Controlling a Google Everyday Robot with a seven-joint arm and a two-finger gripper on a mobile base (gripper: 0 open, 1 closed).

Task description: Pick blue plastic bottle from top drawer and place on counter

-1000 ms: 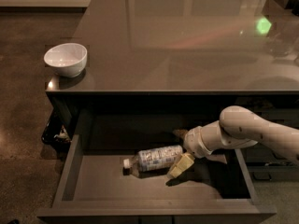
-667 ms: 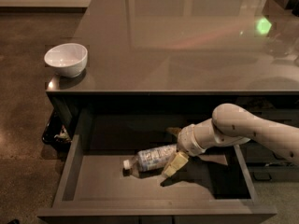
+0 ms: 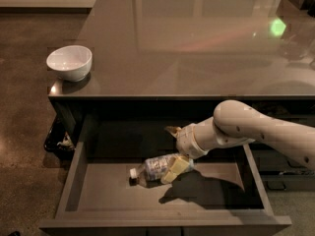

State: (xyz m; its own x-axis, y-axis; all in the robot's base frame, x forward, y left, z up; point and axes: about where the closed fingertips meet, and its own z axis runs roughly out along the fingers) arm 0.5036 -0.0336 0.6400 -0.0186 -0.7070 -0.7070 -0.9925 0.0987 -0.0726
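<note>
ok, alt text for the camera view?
A robot arm reaches into the open top drawer, its open pincer at a blue plastic bottle lying on its side. A white bowl sits on the counter above.

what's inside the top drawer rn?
Bottle lying on its side on the drawer floor, cap left. Gripper is in there too, open, straddling its base end; near finger covers part of it. Back of drawer too dark to tell.

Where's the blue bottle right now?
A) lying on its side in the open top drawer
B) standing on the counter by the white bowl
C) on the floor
A: the blue plastic bottle lies on its side inside the top drawer, with the tool at its right end.
</note>
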